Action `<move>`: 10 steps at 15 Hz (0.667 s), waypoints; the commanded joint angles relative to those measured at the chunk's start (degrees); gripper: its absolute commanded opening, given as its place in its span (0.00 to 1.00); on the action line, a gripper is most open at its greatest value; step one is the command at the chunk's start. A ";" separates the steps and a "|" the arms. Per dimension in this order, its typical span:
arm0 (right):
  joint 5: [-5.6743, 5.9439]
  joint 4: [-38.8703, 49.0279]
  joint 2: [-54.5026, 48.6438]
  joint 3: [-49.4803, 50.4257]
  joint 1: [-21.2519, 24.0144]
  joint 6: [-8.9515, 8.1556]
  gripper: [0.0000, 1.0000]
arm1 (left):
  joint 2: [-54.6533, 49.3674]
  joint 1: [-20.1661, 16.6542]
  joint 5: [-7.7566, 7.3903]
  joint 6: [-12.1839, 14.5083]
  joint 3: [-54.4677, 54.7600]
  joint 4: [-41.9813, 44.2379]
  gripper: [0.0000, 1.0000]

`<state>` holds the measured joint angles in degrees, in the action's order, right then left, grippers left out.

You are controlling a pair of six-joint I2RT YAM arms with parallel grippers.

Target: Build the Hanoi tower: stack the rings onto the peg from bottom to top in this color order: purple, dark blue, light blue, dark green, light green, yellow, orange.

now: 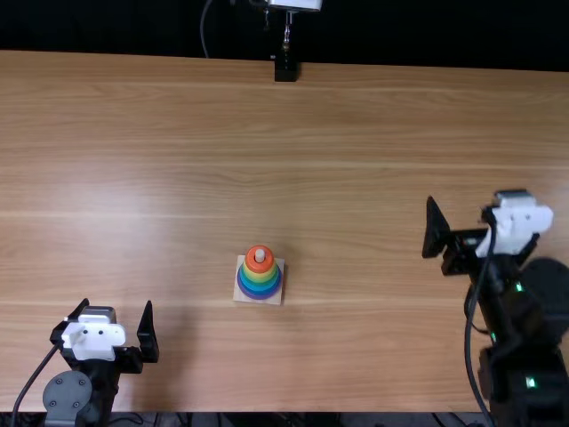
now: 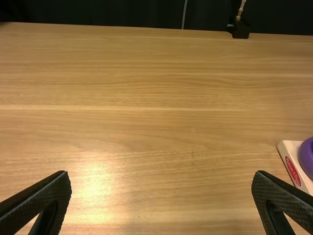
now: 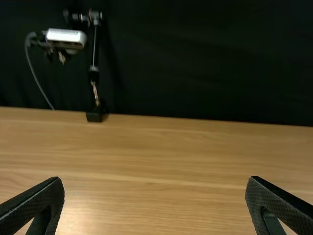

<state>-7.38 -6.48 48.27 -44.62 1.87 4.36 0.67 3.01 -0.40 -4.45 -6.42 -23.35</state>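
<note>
In the top view the ring stack [image 1: 259, 277] stands on its pale square base [image 1: 242, 296], near the middle of the table. Its orange ring [image 1: 255, 264] is uppermost around the peg [image 1: 260, 255], with yellow, green and blue bands below and purple lowest. My left gripper [image 1: 117, 304] is left of the stack; my right gripper [image 1: 461, 206] is well to its right. In the left wrist view, the left gripper [image 2: 161, 174] stands open and empty, with the purple ring [image 2: 307, 157] at the view's edge. The right gripper [image 3: 152, 178] is open and empty in the right wrist view.
A black stand [image 1: 285, 68] with a cable rises at the table's far edge, in front of a dark curtain [image 3: 205, 58]. The wooden table [image 1: 178, 160] extends around the stack. A cable [image 1: 469, 338] runs along the right arm.
</note>
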 commanded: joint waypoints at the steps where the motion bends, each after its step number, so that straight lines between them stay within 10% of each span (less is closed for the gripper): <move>1: -3.49 0.09 -6.79 5.86 0.94 -0.25 1.00 | -0.67 0.33 0.09 0.76 6.42 -4.49 1.00; 4: 0.84 -0.02 -22.26 17.81 1.12 0.28 1.00 | -0.67 0.33 0.09 0.76 6.42 -4.49 1.00; 10: 1.47 -0.12 -37.64 35.13 0.68 -0.14 1.00 | -0.67 0.33 0.09 0.76 6.42 -4.49 1.00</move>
<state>-6.46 -7.05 11.77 -10.74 2.42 4.40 0.69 3.01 -0.40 -4.47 -6.42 -23.38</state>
